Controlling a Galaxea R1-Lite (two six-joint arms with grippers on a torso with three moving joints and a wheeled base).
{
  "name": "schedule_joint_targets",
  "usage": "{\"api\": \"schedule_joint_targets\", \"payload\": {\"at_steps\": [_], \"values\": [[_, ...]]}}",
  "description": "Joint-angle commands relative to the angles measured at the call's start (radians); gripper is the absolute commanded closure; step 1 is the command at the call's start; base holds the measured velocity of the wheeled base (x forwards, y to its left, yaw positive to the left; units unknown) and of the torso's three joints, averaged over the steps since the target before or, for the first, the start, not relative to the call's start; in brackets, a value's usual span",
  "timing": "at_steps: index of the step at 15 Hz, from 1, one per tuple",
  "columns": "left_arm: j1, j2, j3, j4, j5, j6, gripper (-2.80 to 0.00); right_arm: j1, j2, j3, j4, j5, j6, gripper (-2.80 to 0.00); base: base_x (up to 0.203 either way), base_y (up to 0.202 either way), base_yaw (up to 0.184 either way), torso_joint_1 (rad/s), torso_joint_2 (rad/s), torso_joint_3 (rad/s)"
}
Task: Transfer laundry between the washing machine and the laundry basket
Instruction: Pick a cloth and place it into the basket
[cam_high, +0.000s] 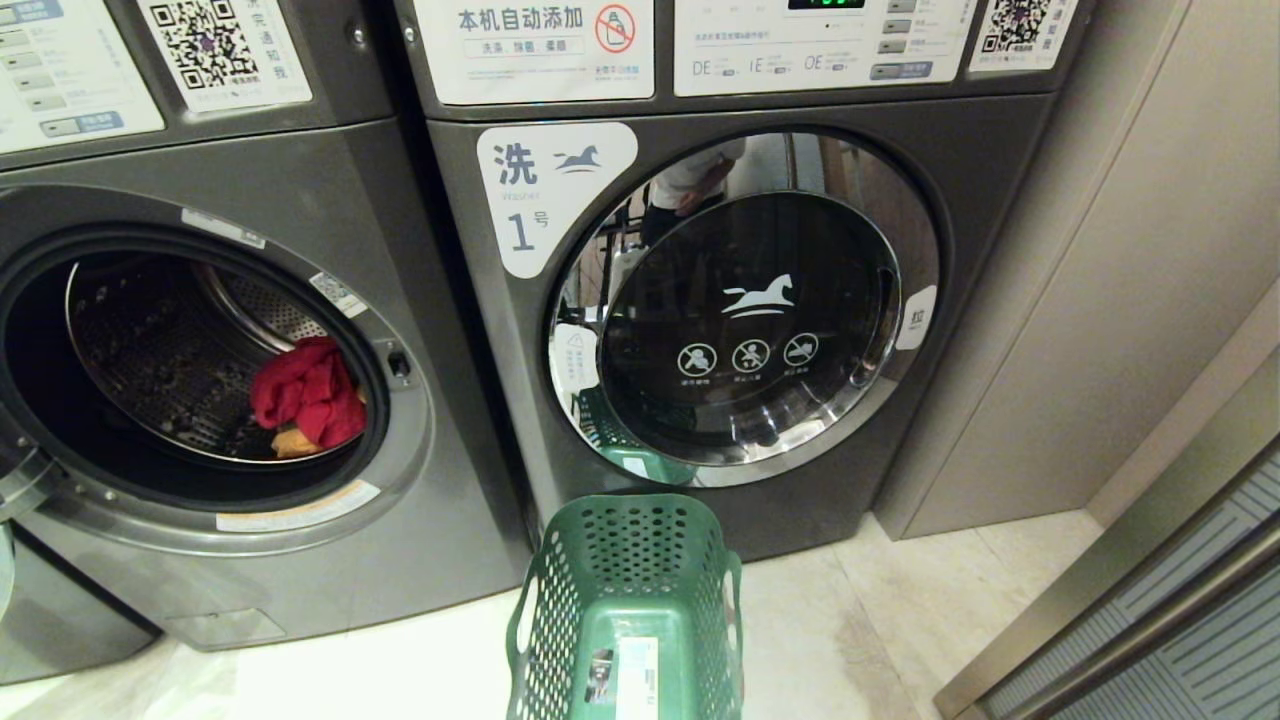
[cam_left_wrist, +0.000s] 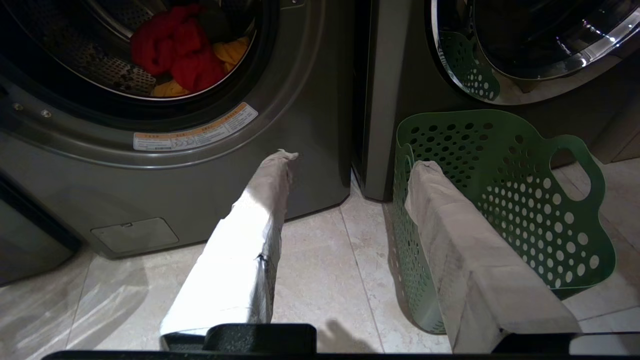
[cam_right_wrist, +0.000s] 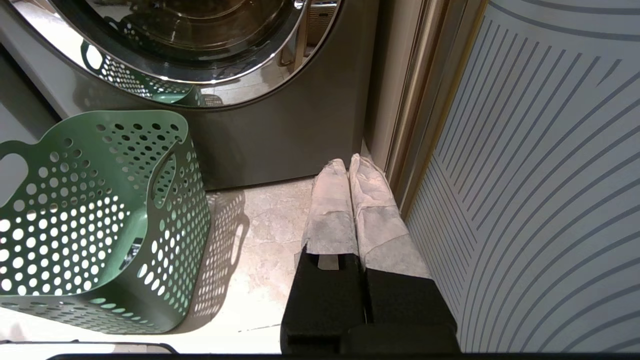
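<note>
Nothing transferred yet, by the look of it. The laundry basket sits empty on the floor, just in front of the closed machine labelled 1 (only a white sticker on its floor). The laundry is inside the open washing machine, the neighbour on the basket's left: red cloth bunched at the drum's lower front edge, a small orange-yellow piece tucked beside and under it. No grey-beige garment visible.

Left gripper hangs low between the open machine's front and the basket, jaws apart, holding nothing. Right gripper is on the basket's far side, near the striped wall panel, jaws together, empty.

Left to do, as I judge it: essentially everything, reach into the drum, grab, drop into basket. The door opening is unobstructed; the drum lip is the only thing to clear.
</note>
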Motion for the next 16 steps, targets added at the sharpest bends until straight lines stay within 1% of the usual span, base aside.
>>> {"api": "schedule_joint_targets", "payload": {"at_steps": [1,16], "values": [[0.000,0.001,0.006,0.000,0.000,0.000,0.00,0.000,0.001,0.000,0.000,0.000,0.000,0.00,0.000,0.000,0.000,0.000,0.00,0.000],[0.000,0.001,0.006,0.000,0.000,0.000,0.00,0.000,0.001,0.000,0.000,0.000,0.000,0.00,0.000,0.000,0.000,0.000,0.00,0.000]]}}
